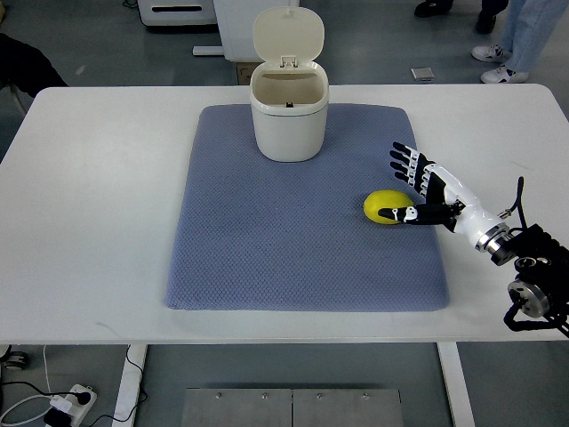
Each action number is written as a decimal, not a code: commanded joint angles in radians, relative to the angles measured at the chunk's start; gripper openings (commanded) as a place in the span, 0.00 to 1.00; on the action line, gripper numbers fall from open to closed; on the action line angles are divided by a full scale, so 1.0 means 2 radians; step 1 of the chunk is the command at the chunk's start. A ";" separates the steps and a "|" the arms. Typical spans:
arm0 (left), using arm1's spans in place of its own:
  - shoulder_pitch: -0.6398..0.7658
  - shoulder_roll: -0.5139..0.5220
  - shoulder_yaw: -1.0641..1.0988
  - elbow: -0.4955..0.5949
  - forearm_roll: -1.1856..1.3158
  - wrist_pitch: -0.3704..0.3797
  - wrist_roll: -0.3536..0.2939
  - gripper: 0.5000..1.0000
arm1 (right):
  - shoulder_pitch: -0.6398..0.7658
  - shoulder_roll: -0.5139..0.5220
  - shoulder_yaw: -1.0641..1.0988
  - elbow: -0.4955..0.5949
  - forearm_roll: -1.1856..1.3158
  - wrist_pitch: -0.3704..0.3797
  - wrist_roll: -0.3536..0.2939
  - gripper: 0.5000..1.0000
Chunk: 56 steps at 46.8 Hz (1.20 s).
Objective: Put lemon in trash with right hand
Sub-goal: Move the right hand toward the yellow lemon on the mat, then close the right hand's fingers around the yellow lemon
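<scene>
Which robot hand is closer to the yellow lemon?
The right hand. It sits just to the right of the lemon, thumb touching it, fingers spread open. The left hand is not in the picture at all.

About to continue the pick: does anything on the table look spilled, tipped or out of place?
Nothing stands out. The trash bin stands upright, lid open, on the mat; the lemon lies intact beside the right hand.
</scene>
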 commanded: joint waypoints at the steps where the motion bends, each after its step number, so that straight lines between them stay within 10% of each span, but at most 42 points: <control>1: 0.000 0.000 0.000 0.000 0.000 0.000 0.000 1.00 | -0.001 0.001 0.000 0.000 -0.001 -0.005 0.000 1.00; 56: 0.000 0.000 0.000 0.000 0.000 0.000 0.000 1.00 | -0.005 0.037 -0.023 -0.025 -0.001 -0.017 0.000 1.00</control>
